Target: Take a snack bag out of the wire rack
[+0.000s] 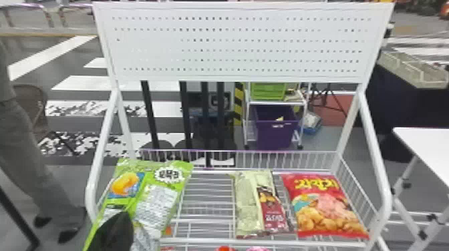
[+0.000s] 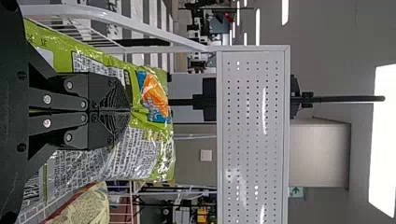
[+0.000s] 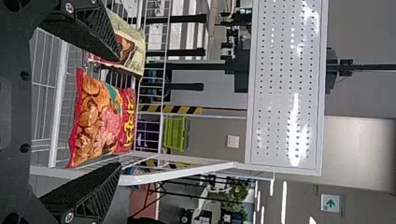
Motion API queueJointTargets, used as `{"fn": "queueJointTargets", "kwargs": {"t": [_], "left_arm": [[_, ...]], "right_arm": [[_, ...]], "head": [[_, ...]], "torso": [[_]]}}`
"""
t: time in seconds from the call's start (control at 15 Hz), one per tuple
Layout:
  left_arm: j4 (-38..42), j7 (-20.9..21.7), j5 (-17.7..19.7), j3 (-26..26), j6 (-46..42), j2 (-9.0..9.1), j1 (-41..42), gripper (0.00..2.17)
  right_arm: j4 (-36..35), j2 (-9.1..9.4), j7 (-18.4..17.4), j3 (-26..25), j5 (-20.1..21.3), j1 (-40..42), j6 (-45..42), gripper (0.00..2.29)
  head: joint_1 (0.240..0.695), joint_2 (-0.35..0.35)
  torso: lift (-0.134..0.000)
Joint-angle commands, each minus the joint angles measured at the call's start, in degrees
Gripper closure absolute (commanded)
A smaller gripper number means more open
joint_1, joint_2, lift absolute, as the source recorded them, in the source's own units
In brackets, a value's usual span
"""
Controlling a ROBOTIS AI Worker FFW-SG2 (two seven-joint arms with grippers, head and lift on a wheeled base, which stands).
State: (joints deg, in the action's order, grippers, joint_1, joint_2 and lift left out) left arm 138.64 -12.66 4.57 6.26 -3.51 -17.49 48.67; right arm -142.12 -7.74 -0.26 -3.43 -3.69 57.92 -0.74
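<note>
"Which step are you on?"

"The taking out, I judge. My left gripper (image 2: 130,111) has its fingers pressed together on the green snack bag (image 1: 153,200), pinching its film. The bag is at the lower left of the head view, tilted, covering part of the wire rack (image 1: 234,242) and its front bar. Its bottom end runs out of frame, so I can't tell whether it is fully clear."

"And your right?"

"My right gripper (image 3: 119,112) has its fingers spread, nothing between them, near the red bag (image 1: 329,207)."

"What next?"

"Keep the pinch, bring the bag away from the wires and watch that its lower end doesn't snag. A slick film could slip if I tug."

"What's it all made of?"

"My bag is glossy, crinkled plastic, puffed and roughly rectangular. The red one, lower right, looks like a plump pillow; the pale bag (image 1: 247,203) beside it is narrower and wrinkled. The rack is thin white wire in a tubular frame, topped by a flat, perforated board (image 1: 240,50). My fingers are black, tapered and ridged."
</note>
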Motion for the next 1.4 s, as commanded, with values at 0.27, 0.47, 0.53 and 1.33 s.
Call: {"fn": "queueJointTargets", "kwargs": {"t": [0.27, 0.47, 0.53, 1.33], "left_arm": [[-0.1, 0.0, 0.0, 0.2, 0.0, 0.0, -0.1, 1.87], [-0.1, 0.0, 0.0, 0.2, 0.1, 0.0, -0.1, 1.87], [0.0, 0.0, 0.0, 0.2, 0.0, -0.09, -0.1, 1.87], [0.0, 0.2, -0.4, 1.3, 0.0, 0.0, 0.2, 1.87]], "right_arm": [[-0.1, 0.01, 0.0, 0.0, 0.0, 0.0, 0.0, 0.1], [0.0, 0.01, 0.0, 0.0, 0.0, 0.0, 0.0, 0.1], [0.1, -0.08, 0.0, 0.0, -0.1, -0.3, 0.2, 0.1], [30.0, -7.99, -0.4, 17.8, -14.1, -47.9, 26.4, 0.1]], "head": [[0.499, 0.0], [0.499, 0.0], [0.499, 0.0], [0.499, 0.0]], "torso": [[0.0], [0.0], [0.0], [0.0]]}}
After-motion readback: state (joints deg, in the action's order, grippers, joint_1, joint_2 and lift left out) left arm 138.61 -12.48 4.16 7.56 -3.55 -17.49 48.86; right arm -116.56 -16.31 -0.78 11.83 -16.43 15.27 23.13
